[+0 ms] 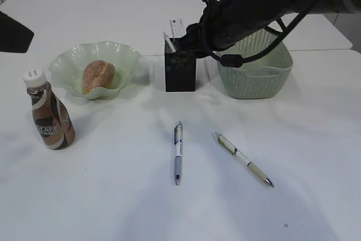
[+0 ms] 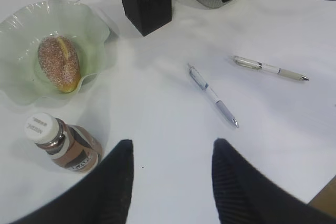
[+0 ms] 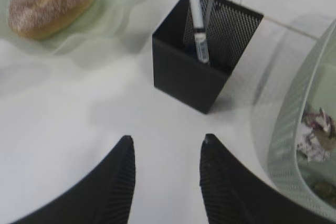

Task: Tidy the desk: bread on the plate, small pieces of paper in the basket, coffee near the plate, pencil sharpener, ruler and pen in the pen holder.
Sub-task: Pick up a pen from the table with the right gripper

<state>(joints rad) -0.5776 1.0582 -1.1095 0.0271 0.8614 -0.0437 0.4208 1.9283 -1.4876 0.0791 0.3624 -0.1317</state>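
The bread (image 1: 98, 76) lies on the wavy green plate (image 1: 128, 56). The coffee bottle (image 1: 51, 118) stands in front of the plate on the left. The black pen holder (image 1: 180, 74) holds a pen (image 3: 195, 9) and a ruler (image 1: 176, 26). A blue pen (image 1: 178, 153) and a green-and-white pen (image 1: 243, 159) lie on the table. Paper pieces (image 3: 314, 136) lie in the basket (image 1: 256, 77). My right gripper (image 3: 167, 145) is open and empty, just by the holder. My left gripper (image 2: 173, 148) is open and empty, above the table near the coffee bottle (image 2: 63, 148). No pencil sharpener shows.
My right arm (image 1: 259, 1) reaches over the basket and the holder from the upper right. A dark part of the left arm (image 1: 14, 32) sits at the left edge. A table seam runs behind the holder.
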